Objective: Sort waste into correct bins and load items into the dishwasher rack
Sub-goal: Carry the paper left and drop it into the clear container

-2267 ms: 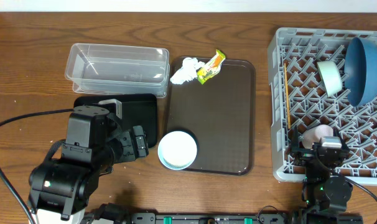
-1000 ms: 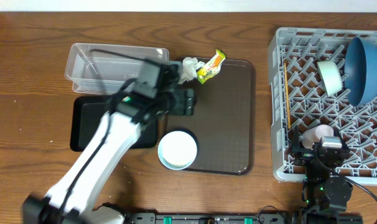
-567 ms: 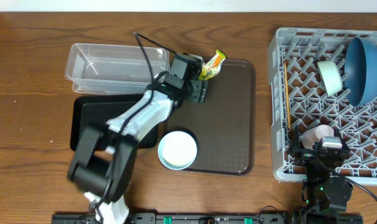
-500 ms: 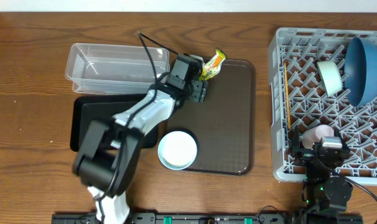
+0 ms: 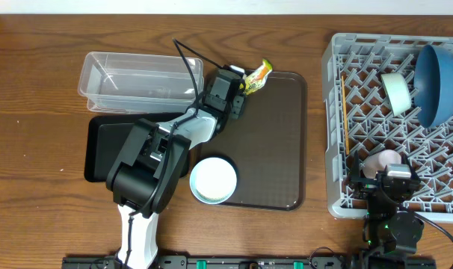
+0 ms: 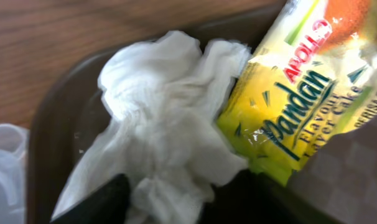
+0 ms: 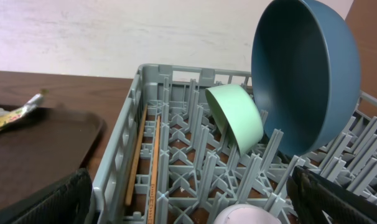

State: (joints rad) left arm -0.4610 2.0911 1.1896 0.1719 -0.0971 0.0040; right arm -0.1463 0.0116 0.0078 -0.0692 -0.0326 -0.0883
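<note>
At the far left of the desk we see the clear tub [image 5: 140,78] with its long side running left to right. The black tub [image 5: 107,142] lies just near of it, the same way.

The left gripper [image 5: 232,93] is at the far left corner of the brown tray [image 5: 271,149], right over the crumpled tissue [image 6: 170,124]. Two dark fingers show in the wrist view, at the tissue's lower edge, and they are apart.

The snack wrapper [image 6: 300,93] touches the tissue's right side. Its long axis runs from near-left to far-right, and its far end pokes over the tray's far rim. We read "APOLLO" in red and "Pandan" in dark green, with a fainter "Flavour Cake" below and a cut-off "PERISA PAN" at the edge.

The white bowl [image 5: 213,180] sits upright on the tray's near left corner.

In the grey rack [image 5: 339,112], the chopsticks [image 7: 145,155] lie along the left wall, pointing near to far. The mint bowl [image 5: 396,92] and the blue bowl [image 5: 436,82] stand on edge at the far right, openings facing left, and the mint one leans against the blue. The pink cup [image 5: 383,161] is at the near edge. The right gripper [image 5: 389,179] is just near of the cup, its fingers spread wide and holding nothing.
</note>
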